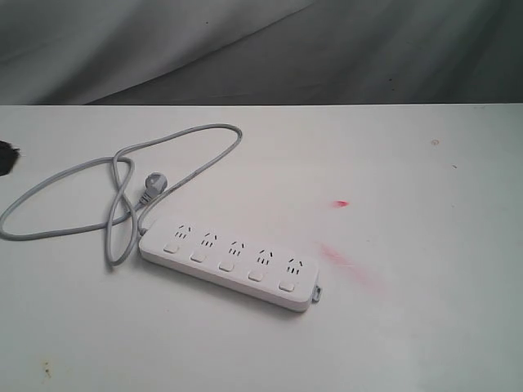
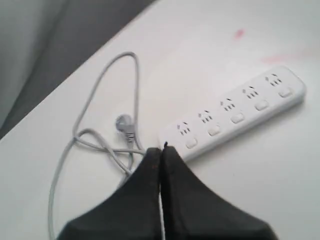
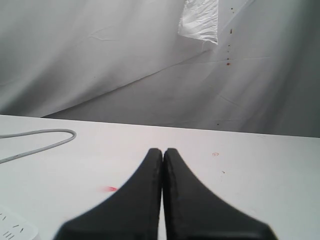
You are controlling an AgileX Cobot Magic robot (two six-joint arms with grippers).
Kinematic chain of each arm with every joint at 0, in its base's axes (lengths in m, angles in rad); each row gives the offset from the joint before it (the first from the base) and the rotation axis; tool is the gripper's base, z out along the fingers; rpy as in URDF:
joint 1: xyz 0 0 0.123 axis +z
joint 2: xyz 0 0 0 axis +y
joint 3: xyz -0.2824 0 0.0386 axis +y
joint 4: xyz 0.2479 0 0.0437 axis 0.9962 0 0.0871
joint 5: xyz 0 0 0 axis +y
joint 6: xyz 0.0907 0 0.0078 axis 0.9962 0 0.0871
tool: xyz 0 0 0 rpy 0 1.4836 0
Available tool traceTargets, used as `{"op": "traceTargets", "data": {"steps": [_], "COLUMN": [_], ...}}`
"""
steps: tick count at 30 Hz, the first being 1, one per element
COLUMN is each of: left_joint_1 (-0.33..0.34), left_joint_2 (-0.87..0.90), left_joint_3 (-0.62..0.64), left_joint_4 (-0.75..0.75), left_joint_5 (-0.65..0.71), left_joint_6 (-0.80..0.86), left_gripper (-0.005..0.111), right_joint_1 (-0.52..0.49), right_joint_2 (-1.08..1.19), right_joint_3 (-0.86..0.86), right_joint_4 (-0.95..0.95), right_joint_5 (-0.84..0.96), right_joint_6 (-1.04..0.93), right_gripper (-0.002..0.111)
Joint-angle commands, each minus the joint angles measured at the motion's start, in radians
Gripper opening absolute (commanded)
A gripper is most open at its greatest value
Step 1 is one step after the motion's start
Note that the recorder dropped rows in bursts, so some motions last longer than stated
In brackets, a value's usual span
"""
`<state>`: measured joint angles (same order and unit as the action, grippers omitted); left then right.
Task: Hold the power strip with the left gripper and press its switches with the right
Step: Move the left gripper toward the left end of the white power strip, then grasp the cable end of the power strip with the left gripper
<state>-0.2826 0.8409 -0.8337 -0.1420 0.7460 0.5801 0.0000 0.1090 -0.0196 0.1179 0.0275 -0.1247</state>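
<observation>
Lying slantwise on the white table (image 1: 425,327), the power strip (image 1: 245,255) sat a little left of the middle. Its five switches (image 1: 226,264) ran in a row along the side facing the near edge. The grey cord (image 1: 122,163) left the strip's left end and looped toward the far-left corner, and its plug (image 1: 154,184) rested just beside that end. A red smear (image 1: 351,265) and a small red spot (image 1: 341,203) marked the table to the right of the strip. The left gripper (image 2: 161,149) hung clear of the strip with its black fingers pressed together. The right gripper (image 3: 163,151) was likewise closed, fingers touching and holding nothing, and it faced the far edge.
</observation>
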Motion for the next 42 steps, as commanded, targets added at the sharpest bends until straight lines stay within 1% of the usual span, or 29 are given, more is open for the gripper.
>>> {"op": "traceTargets", "data": {"steps": [1, 3, 4, 7, 8, 11, 13, 16, 21, 24, 28, 30, 32, 38, 40, 42], "left_joint_1": [-0.007, 0.008, 0.036, 0.155, 0.195, 0.266, 0.307, 0.327, 0.329, 0.329, 0.329, 0.329, 0.329, 0.329, 0.329, 0.329], "left_joint_2": [0.276, 0.396, 0.445, 0.571, 0.603, 0.653, 0.683, 0.739, 0.841, 0.908, 0.972, 0.992, 1.004, 1.013, 1.013, 1.013], "left_joint_3": [-0.211, -0.283, -0.305, -0.324, -0.324, -0.324, -0.324, -0.324, -0.324, -0.324, -0.324, -0.324, -0.324, -0.324, -0.324, -0.324], "left_joint_4": [-0.28, -0.354, -0.393, -0.564, -0.594, -0.608, -0.613, -0.637, -0.664, -0.664, -0.664, -0.664, -0.664, -0.664, -0.664, -0.664], "left_joint_5": [0.184, 0.209, 0.225, 0.297, 0.305, 0.288, 0.25, 0.192, 0.185, 0.185, 0.175, 0.174, 0.174, 0.155, 0.143, 0.143], "left_joint_6": [0.453, 0.571, 0.622, 0.809, 0.868, 0.984, 1.057, 1.194, 1.408, 1.471, 1.496, 1.496, 1.496, 1.496, 1.492, 1.492], "left_gripper": [0.0, 0.0, 0.0, 0.0, 0.0, 0.0, 0.0, 0.0, 0.001, 0.003, 0.008, 0.014, 0.023, 0.065, 0.072, 0.074], "right_joint_1": [-0.006, -0.006, -0.006, -0.006, -0.006, -0.006, -0.006, -0.006, -0.006, -0.006, -0.006, -0.006, -0.006, -0.006, -0.006, -0.006], "right_joint_2": [-0.003, -0.003, -0.003, -0.003, -0.003, -0.003, -0.003, -0.003, -0.003, -0.003, -0.003, -0.003, -0.003, -0.003, -0.003, -0.003], "right_joint_3": [0.001, 0.001, 0.001, 0.001, 0.001, 0.001, 0.001, 0.001, 0.001, 0.001, 0.001, 0.001, 0.001, 0.001, 0.001, 0.001], "right_joint_4": [-0.015, -0.015, -0.015, -0.015, -0.015, -0.015, -0.015, -0.015, -0.015, -0.015, -0.015, -0.015, -0.015, -0.015, -0.015, -0.015], "right_joint_5": [-0.009, -0.009, -0.009, -0.009, -0.009, -0.009, -0.009, -0.009, -0.009, -0.009, -0.009, -0.009, -0.009, -0.009, -0.009, -0.009], "right_joint_6": [0.001, 0.001, 0.001, 0.001, -0.002, -0.002, -0.002, -0.002, -0.002, 0.001, 0.001, 0.001, 0.001, -0.002, -0.002, -0.002], "right_gripper": [0.0, 0.0, 0.0, 0.0, 0.0, 0.0, 0.0, 0.0, 0.0, 0.0, 0.0, 0.0, 0.0, 0.0, 0.0, 0.0]}}
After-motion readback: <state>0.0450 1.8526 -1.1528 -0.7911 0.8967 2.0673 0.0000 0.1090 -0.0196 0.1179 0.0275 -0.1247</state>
